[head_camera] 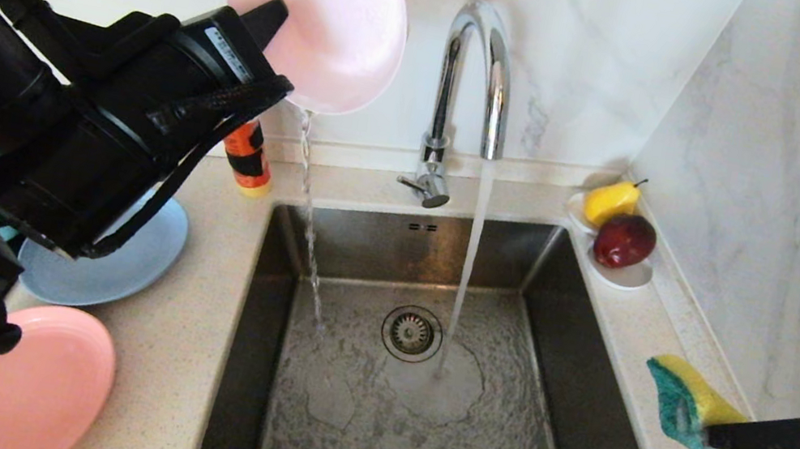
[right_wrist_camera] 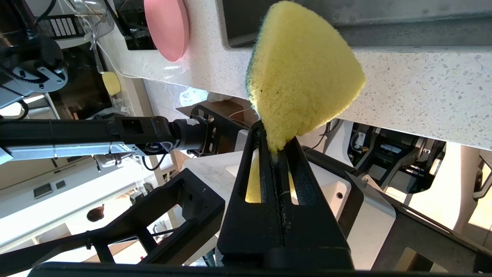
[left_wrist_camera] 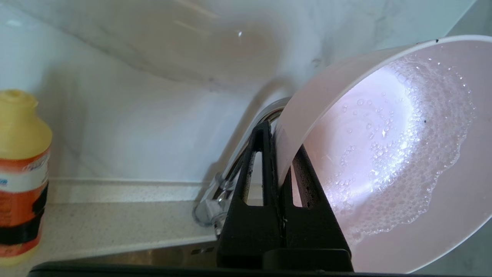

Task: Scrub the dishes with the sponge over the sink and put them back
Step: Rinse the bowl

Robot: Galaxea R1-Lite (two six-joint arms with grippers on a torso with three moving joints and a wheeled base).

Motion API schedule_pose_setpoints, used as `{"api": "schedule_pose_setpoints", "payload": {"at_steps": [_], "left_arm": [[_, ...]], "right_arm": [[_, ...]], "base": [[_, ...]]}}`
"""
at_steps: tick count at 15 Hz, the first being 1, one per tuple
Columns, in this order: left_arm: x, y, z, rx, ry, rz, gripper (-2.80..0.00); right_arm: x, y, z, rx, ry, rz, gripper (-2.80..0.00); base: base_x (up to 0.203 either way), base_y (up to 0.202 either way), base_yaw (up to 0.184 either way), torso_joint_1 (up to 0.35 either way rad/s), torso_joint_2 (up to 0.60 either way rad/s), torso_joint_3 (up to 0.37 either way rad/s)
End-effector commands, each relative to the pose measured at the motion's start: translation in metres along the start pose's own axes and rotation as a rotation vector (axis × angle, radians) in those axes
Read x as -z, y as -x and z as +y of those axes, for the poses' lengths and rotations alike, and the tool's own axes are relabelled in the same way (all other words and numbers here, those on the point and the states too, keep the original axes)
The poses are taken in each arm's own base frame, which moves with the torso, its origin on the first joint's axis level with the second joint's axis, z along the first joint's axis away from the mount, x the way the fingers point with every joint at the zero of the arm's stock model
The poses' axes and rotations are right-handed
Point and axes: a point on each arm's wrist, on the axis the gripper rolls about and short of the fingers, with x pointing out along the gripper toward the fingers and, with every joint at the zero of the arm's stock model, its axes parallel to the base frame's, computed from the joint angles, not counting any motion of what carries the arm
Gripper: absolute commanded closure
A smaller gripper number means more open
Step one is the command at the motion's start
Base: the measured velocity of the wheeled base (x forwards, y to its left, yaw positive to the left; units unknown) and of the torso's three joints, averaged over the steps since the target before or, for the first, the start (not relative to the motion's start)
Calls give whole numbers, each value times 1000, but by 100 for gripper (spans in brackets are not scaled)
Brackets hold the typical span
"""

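Note:
My left gripper (head_camera: pixel 277 13) (left_wrist_camera: pixel 276 142) is shut on the rim of the pale pink plate (head_camera: pixel 323 5). It holds the plate tipped on edge, high up to the left of the faucet (head_camera: pixel 477 65). Soap foam covers the plate's inside (left_wrist_camera: pixel 384 154), and a thin trickle runs off it into the sink (head_camera: pixel 592 349). The tap is running onto the basin floor beside the drain (head_camera: pixel 412 332). Past the sink's right rim, my right gripper (head_camera: pixel 713 434) (right_wrist_camera: pixel 275 138) is shut on the yellow and green sponge (head_camera: pixel 710 427) (right_wrist_camera: pixel 303 73).
A grey-blue plate (head_camera: pixel 130 259) and a salmon-pink plate (head_camera: pixel 27 381) lie on the counter left of the sink, partly hidden by my left arm. An orange detergent bottle (head_camera: pixel 251 161) stands at the back left corner. A white dish with fruit (head_camera: pixel 617 230) sits at the back right.

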Motion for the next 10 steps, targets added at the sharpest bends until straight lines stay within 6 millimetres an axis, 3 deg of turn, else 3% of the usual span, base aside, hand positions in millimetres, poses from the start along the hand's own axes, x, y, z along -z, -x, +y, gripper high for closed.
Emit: {"api": "schedule_pose_setpoints", "payload": {"at_steps": [1,5,8,10], "left_arm": [[0,1,0,6,4,-9,0],[8,0,9,-46,-31,124,0],[17,3,37,-213,-114,440,0],[9,9,50,-336,-141,680,0]], "right_arm": [[1,1,0,0,-7,4,0],[1,0,-1,6,-5,1,0],[-8,-5,-11,39,-39,-25,0],[-10,-5,-12,38,-37,-37,0]], "base": [[0,0,0,0,0,0],[0,0,0,0,0,0],[0,0,0,0,0,0],[0,0,0,0,0,0]]}}
